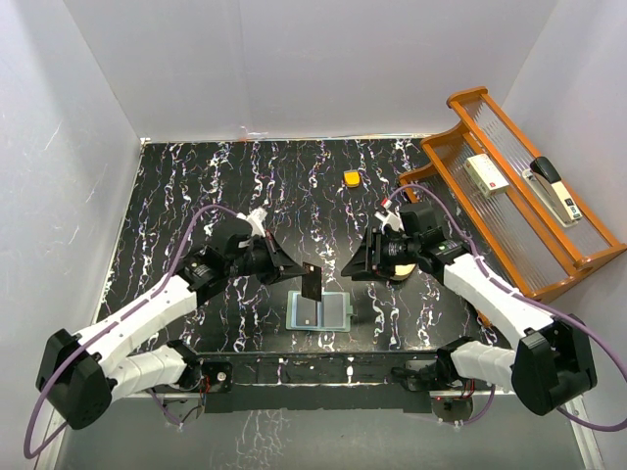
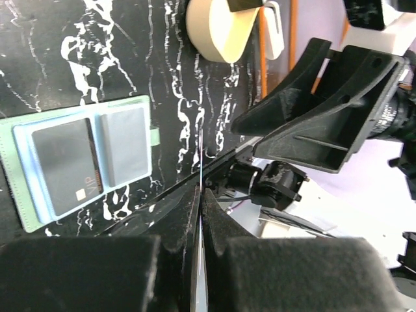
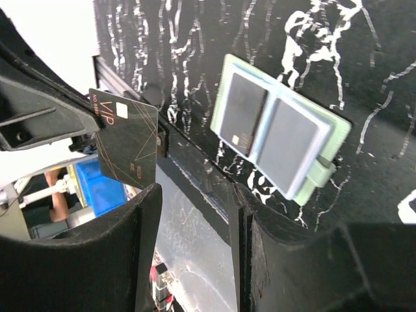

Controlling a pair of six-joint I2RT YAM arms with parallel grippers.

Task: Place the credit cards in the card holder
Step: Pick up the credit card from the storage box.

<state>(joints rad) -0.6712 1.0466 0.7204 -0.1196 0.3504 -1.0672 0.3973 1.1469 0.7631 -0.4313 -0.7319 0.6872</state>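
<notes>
The pale green card holder (image 1: 320, 311) lies open and flat near the table's front edge, with a dark credit card (image 2: 65, 166) in one inner pocket. My left gripper (image 1: 296, 273) is shut on another dark credit card (image 1: 312, 284), holding it upright just above the holder's left half. In the right wrist view this card (image 3: 123, 146) shows its "VIP" print, left of the holder (image 3: 279, 136). In the left wrist view it is edge-on between the fingers (image 2: 201, 195). My right gripper (image 1: 353, 268) stands open just right of the card, with nothing between its fingertips (image 3: 192, 221).
A tan roll of tape (image 2: 218, 26) sits under the right wrist. A small orange block (image 1: 351, 178) lies at the back. An orange wooden rack (image 1: 549, 264) with a stapler and a small box stands on the right. White walls enclose the table.
</notes>
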